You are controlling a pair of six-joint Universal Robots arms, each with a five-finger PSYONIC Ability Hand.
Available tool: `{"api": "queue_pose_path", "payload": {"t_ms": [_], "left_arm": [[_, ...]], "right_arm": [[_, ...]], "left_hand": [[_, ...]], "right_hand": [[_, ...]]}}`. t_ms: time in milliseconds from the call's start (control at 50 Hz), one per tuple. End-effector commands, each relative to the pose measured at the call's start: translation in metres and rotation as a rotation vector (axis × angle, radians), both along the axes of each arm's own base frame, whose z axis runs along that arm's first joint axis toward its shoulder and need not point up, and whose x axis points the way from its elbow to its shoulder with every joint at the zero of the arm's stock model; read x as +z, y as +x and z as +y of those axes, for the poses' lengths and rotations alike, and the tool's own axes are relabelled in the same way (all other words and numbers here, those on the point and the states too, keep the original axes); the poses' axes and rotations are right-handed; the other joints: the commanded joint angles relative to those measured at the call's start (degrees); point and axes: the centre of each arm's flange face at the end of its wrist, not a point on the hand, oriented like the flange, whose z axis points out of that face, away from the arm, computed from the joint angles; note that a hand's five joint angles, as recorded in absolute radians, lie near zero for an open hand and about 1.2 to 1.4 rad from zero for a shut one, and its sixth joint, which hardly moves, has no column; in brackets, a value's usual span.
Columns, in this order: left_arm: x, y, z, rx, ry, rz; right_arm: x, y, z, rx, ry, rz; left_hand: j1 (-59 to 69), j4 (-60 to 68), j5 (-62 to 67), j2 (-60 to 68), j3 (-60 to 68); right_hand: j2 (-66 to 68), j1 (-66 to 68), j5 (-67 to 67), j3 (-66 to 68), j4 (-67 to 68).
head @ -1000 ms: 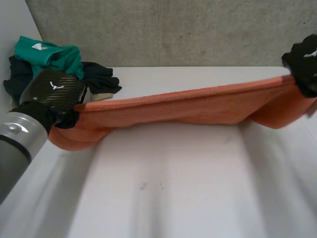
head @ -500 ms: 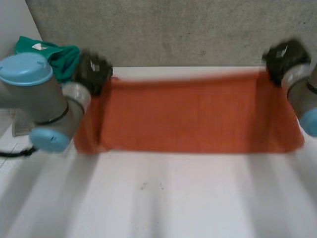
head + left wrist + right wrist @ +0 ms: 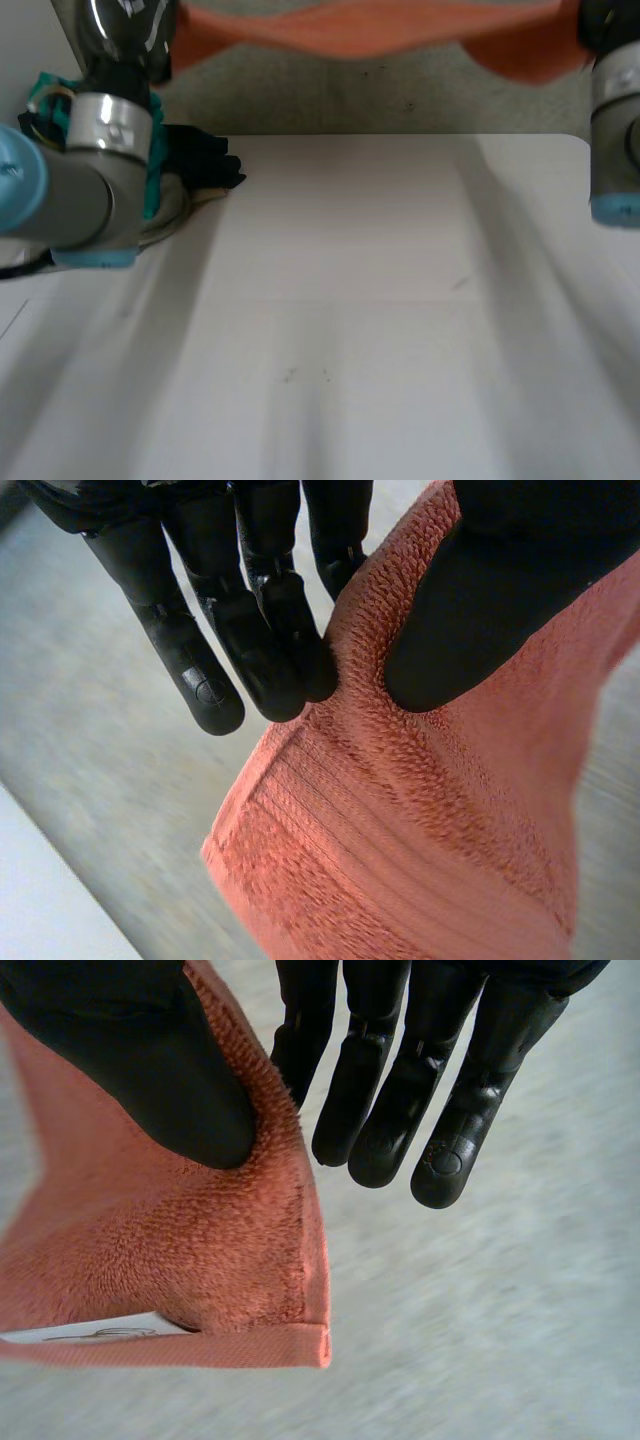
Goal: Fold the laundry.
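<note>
An orange towel (image 3: 370, 28) is hanging stretched in the air across the top of the frame, above the far edge of a white table (image 3: 350, 320). The left hand (image 3: 125, 25), at the upper left, is pinching one end of the towel between its thumb (image 3: 480, 600) and straight fingers (image 3: 270, 640). The right hand (image 3: 605, 20), at the upper right, is pinching the other end the same way, near a corner carrying a white label (image 3: 90, 1332). A pile of green and dark clothes (image 3: 195, 165) is lying at the table's far left, partly behind the left arm (image 3: 70, 190).
</note>
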Motion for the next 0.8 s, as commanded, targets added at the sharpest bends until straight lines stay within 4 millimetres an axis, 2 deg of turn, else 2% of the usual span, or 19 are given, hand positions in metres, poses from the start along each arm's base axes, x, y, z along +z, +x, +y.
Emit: {"api": "queue_pose_path", "payload": {"t_ms": [20, 40, 60, 120, 180, 220, 240, 300, 320, 340, 380, 400, 420, 500, 560, 600, 680, 740, 800], "left_arm": [[-0.090, 0.000, -0.004, 0.005, 0.224, -0.089], [-0.098, 0.000, -0.004, 0.006, 0.245, -0.096], [-0.118, -0.001, -0.001, 0.004, 0.294, -0.120], [-0.147, 0.002, 0.007, 0.006, 0.378, -0.161], [-0.164, 0.004, 0.019, 0.002, 0.441, -0.190], [-0.178, 0.009, 0.034, 0.002, 0.516, -0.227], [-0.181, 0.012, 0.040, 0.004, 0.544, -0.243], [-0.177, 0.024, 0.071, 0.021, 0.628, -0.320], [-0.176, 0.027, 0.080, 0.023, 0.652, -0.338], [-0.175, 0.034, 0.096, 0.025, 0.705, -0.371], [-0.177, 0.041, 0.114, 0.024, 0.772, -0.410], [-0.177, 0.044, 0.122, 0.024, 0.804, -0.429], [-0.178, 0.050, 0.138, 0.019, 0.875, -0.462], [-0.173, 0.062, 0.167, 0.032, 1.030, -0.531], [-0.170, 0.067, 0.179, 0.046, 1.100, -0.570], [-0.165, 0.065, 0.179, 0.052, 1.109, -0.582], [-0.155, 0.055, 0.160, 0.055, 1.037, -0.549], [-0.158, 0.045, 0.139, 0.054, 0.976, -0.523], [-0.161, 0.032, 0.115, 0.053, 0.908, -0.491]], "right_arm": [[-0.077, -0.001, 0.006, 0.040, 0.264, 0.090], [-0.098, -0.001, 0.007, 0.045, 0.335, 0.108], [-0.104, -0.001, 0.008, 0.047, 0.356, 0.113], [-0.129, -0.002, 0.016, 0.046, 0.469, 0.148], [-0.148, -0.005, 0.030, 0.054, 0.597, 0.185], [-0.157, -0.008, 0.038, 0.053, 0.668, 0.205], [-0.166, -0.011, 0.048, 0.054, 0.749, 0.237], [-0.175, -0.019, 0.067, 0.045, 0.869, 0.296], [-0.170, -0.030, 0.080, 0.025, 0.931, 0.330], [-0.166, -0.037, 0.086, 0.013, 0.959, 0.345], [-0.161, -0.052, 0.097, -0.020, 1.009, 0.377], [-0.158, -0.067, 0.105, -0.053, 1.051, 0.415], [-0.157, -0.073, 0.109, -0.067, 1.067, 0.434], [-0.157, -0.092, 0.122, -0.101, 1.101, 0.571], [-0.161, -0.100, 0.124, -0.118, 1.112, 0.648], [-0.162, -0.102, 0.123, -0.124, 1.108, 0.670], [-0.157, -0.100, 0.115, -0.128, 1.061, 0.648], [-0.160, -0.097, 0.096, -0.138, 0.988, 0.583], [-0.166, -0.083, 0.078, -0.122, 0.906, 0.559]], "left_hand": [[13.7, 11.1, 14.0, 11.2, 11.4], [13.7, 11.1, 14.0, 11.2, 11.4], [13.7, 11.1, 14.0, 11.2, 11.4], [13.7, 11.1, 14.0, 11.2, 11.4], [13.7, 11.1, 14.0, 11.2, 11.4], [13.7, 11.1, 14.0, 11.2, 11.4], [13.7, 11.1, 14.0, 11.2, 11.4], [13.7, 11.1, 14.0, 11.2, 11.4], [13.7, 11.1, 14.0, 11.2, 11.4], [13.7, 11.1, 14.0, 11.2, 11.4], [13.7, 11.1, 14.0, 11.2, 11.4], [13.7, 11.1, 14.0, 11.2, 11.4], [13.7, 11.1, 14.0, 11.2, 11.4], [13.7, 11.1, 14.0, 11.2, 11.4], [13.7, 11.1, 14.0, 11.2, 11.4], [13.7, 11.1, 14.0, 11.2, 11.4], [13.7, 11.1, 14.0, 11.2, 11.4], [13.7, 11.1, 14.0, 11.2, 11.4], [13.7, 11.1, 14.0, 11.2, 11.4]], "right_hand": [[12.3, 23.1, 12.8, 12.2, 11.6], [12.3, 23.1, 12.8, 12.2, 11.6], [12.3, 23.1, 12.8, 12.2, 11.6], [12.3, 23.1, 12.8, 12.2, 11.6], [12.3, 23.1, 12.8, 12.2, 11.6], [12.3, 23.1, 12.8, 12.2, 11.6], [12.3, 23.1, 12.8, 12.2, 11.6], [12.3, 23.1, 12.8, 12.2, 11.6], [12.3, 23.1, 12.8, 12.2, 11.6], [12.3, 23.1, 12.8, 12.2, 11.6], [12.3, 23.1, 12.8, 12.2, 11.6], [12.3, 23.1, 12.8, 12.2, 11.6], [12.3, 23.1, 12.8, 12.2, 11.6], [12.3, 23.1, 12.8, 12.2, 11.6], [12.3, 23.1, 12.8, 12.2, 11.6], [12.3, 23.1, 12.8, 12.2, 11.6], [12.3, 23.1, 12.8, 12.2, 11.6], [12.3, 23.1, 12.8, 12.2, 11.6], [12.3, 23.1, 12.8, 12.2, 11.6]]}}
